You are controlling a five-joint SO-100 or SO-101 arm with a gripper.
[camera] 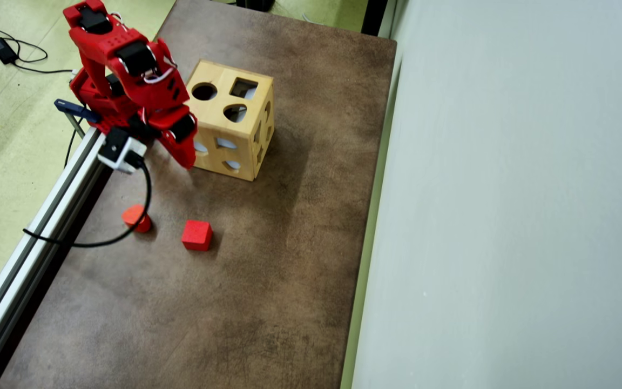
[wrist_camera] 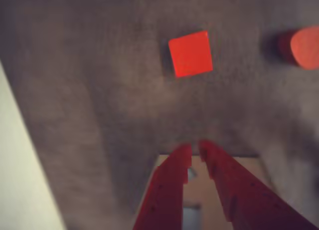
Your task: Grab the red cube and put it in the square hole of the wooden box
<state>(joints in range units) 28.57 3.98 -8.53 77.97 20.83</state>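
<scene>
Overhead view shows the red cube [camera: 197, 235] lower centre-left: probably light, rigid; grip opposite flat faces. Gripper [wrist_camera: 195, 146] fingers nearly together, empty.

End effector [wrist_camera: 195, 144] nearly closed, empty

My jaws look like matt red plastic. The bench [camera: 268, 259] is mottled brown, dull and slightly rough. The box [camera: 235, 129] is pale smooth wood; the cube [camera: 196, 235] a flat, unshiny red.
</scene>
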